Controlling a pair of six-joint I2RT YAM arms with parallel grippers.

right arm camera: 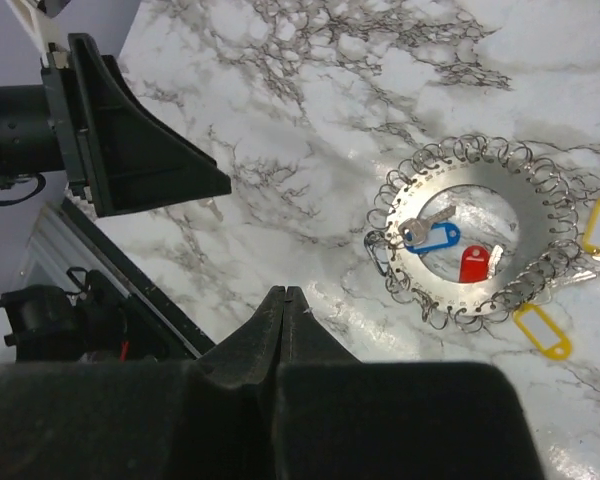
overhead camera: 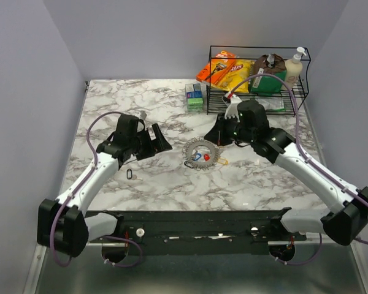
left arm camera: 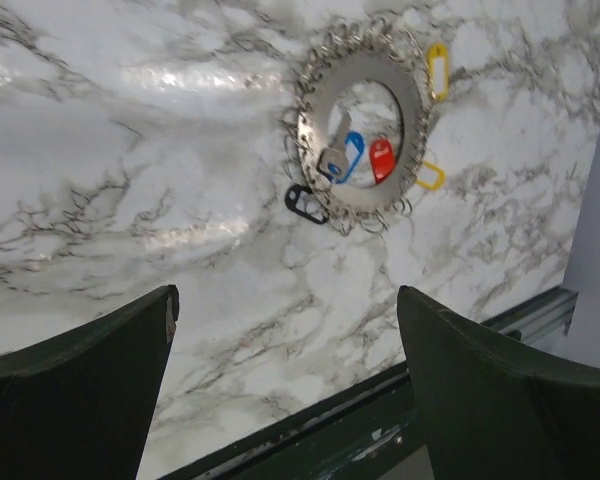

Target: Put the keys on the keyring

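The keyring (overhead camera: 199, 147) is a flat silver metal ring with many small wire loops round its rim, lying flat on the marble between the arms. It shows in the left wrist view (left arm camera: 412, 120) and the right wrist view (right arm camera: 480, 178). A silver key (right arm camera: 425, 222) with a blue tag (left arm camera: 348, 158) and a red tag (right arm camera: 473, 264) lie in its middle. Yellow tags (right arm camera: 542, 330) lie at its edge. My left gripper (overhead camera: 156, 141) is open and empty, left of the ring, its jaws wide apart (left arm camera: 285, 292). My right gripper (overhead camera: 218, 131) is shut with nothing visible between its fingers (right arm camera: 283, 290), above the table just behind the ring.
A black wire basket (overhead camera: 257, 79) with snack bags, a green and brown bag and a soap pump stands at the back right. A small green box (overhead camera: 195, 97) stands left of it. A small dark loop (overhead camera: 130, 174) lies near the left arm. A black rail (overhead camera: 190, 223) runs along the near edge.
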